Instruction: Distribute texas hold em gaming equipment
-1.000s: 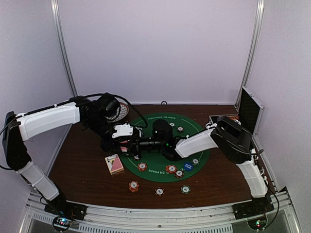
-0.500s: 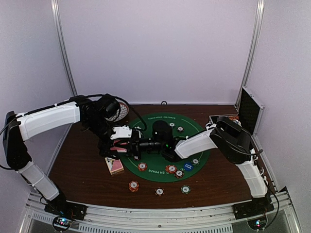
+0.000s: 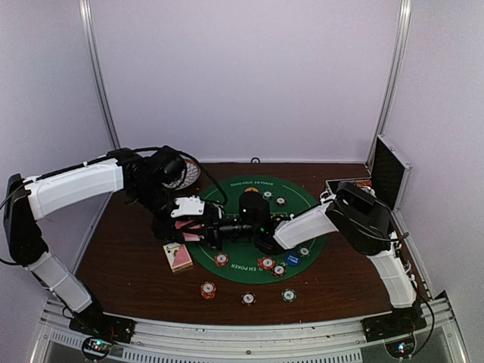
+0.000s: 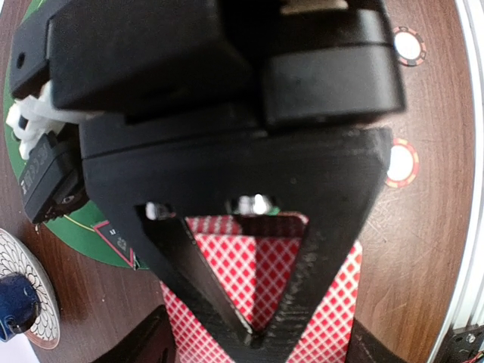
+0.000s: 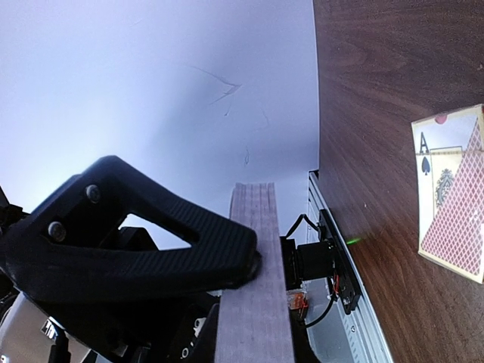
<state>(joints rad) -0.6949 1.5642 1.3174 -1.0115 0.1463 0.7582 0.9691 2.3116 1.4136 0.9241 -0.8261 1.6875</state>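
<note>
- Brown desk (image 3: 121,265) is covered mid-way by a round green mat (image 3: 243,181).
- Right gripper (image 3: 215,233) is clamped on a deck of pink-backed cards (image 5: 253,302), held over the mat's left edge.
- Left gripper (image 4: 259,346) is set astride that deck, fingers apart; a squeeze cannot be told.
- Striped chips (image 3: 208,290) are scattered at the mat's near edge.

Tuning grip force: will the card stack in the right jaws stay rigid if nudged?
Probably not: the card stack shows many thin edges, so layers may shear or fan. The jaws touch a small patch, so cards could slip out.
</note>
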